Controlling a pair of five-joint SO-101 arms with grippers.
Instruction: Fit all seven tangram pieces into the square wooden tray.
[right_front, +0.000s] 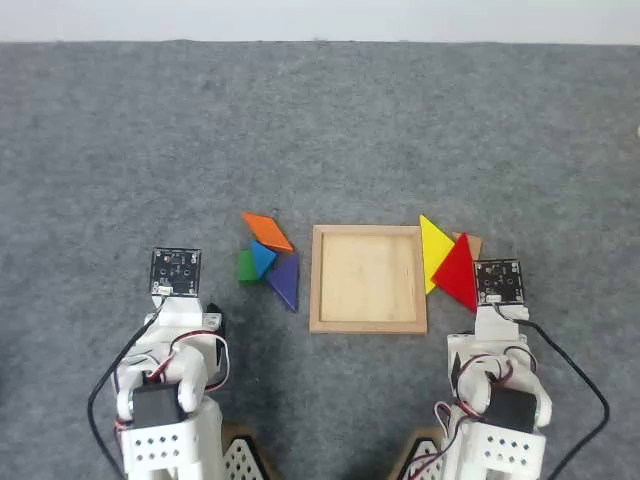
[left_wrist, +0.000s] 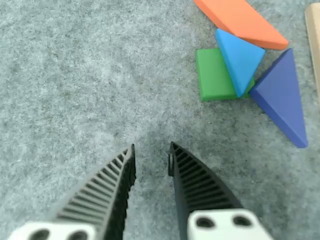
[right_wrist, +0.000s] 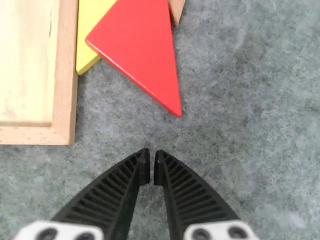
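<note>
The square wooden tray (right_front: 318, 280) lies empty in the middle of the grey mat. To its left sit an orange parallelogram (right_front: 268, 231), a light blue triangle (right_front: 262, 258), a green square (right_front: 244, 267) and a dark blue triangle (right_front: 285, 280). The light blue triangle (left_wrist: 239, 55) rests partly on the green square (left_wrist: 212, 75). Right of the tray a red triangle (right_front: 458, 272) overlaps a yellow triangle (right_front: 433, 250) and a tan piece (right_front: 471, 242). My left gripper (left_wrist: 151, 146) hovers over bare mat short of the green square, slightly open and holding nothing. My right gripper (right_wrist: 151, 151) is shut and empty, just short of the red triangle's tip (right_wrist: 175, 107).
The mat runs wide and bare behind the pieces and out to both sides. The tray's corner rim (right_wrist: 67, 100) lies close beside my right gripper. Both arm bases stand at the near edge, with cables looping beside them.
</note>
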